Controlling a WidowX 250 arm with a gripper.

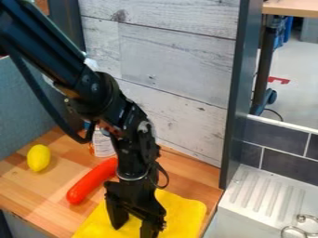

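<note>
My gripper [133, 228] hangs low over a yellow cloth or mat [185, 211] at the bottom of the camera view. Its two fingers stand apart, open, with nothing visible between them; whether they touch the yellow surface I cannot tell. Left of the gripper, a long orange-red sausage-like object [88, 185] lies slanting on the wooden counter [25, 188], its upper end partly behind the arm. Farther left is a yellow lemon [38, 157].
Behind the arm stands a partly hidden can with a white label [103, 144]. A whitewashed plank wall [180, 69] rises at the back, ending at a dark upright post [239, 93]. At right are a white ribbed drainboard [264, 193] and metal rings [301, 230].
</note>
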